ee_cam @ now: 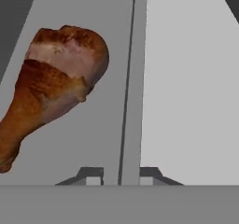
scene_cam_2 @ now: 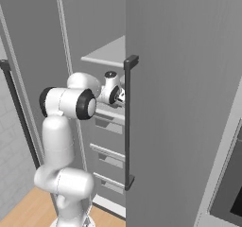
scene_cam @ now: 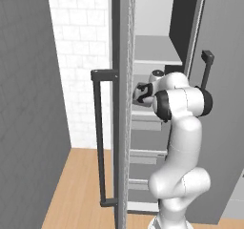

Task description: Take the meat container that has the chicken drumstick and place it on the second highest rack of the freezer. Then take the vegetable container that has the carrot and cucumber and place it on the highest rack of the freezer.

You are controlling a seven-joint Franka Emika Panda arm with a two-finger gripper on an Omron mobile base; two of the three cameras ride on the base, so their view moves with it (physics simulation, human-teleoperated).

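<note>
We see the white arm (scene_cam: 178,142) reaching into the open freezer (scene_cam: 157,51), its wrist at the level of the lower of the two pale inner shelves, just above the stacked drawers (scene_cam_2: 109,148). The highest rack (scene_cam: 156,50) lies above the wrist. In the hand view the chicken drumstick (ee_cam: 53,85) lies in its grey meat container (ee_cam: 105,125) — thick end toward the container's far edge, bone end toward the near left corner. The container's right wall (ee_cam: 133,87) runs straight down between the two dark fingertips (ee_cam: 92,172) of the gripper (ee_cam: 120,175), which straddle that rim with only a narrow gap on either side; we cannot tell whether the tips press the wall or stand just off it. To the right of the wall we see the flat pale shelf (ee_cam: 191,92). From the base views the hand itself is mostly hidden — by the freezer door's edge (scene_cam: 123,104) in the left one and by the other door (scene_cam_2: 189,103) in the right.
</note>
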